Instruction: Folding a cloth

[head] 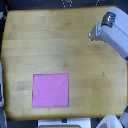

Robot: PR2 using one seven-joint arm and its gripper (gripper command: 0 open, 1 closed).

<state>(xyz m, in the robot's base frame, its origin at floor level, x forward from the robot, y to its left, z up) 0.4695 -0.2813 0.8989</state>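
Note:
The cloth is a flat pink-magenta square lying spread out on the wooden tabletop, toward the lower left of the exterior view. My arm enters from the exterior view's upper right, and its gripper end hovers over the table far from the cloth, up and to the right of it. The fingers are too small and blurred to show whether they are open or shut. Nothing appears to be held.
The wooden table has rounded corners and fills most of the view. A grey object sits at the left edge, and white robot parts show along the bottom edge.

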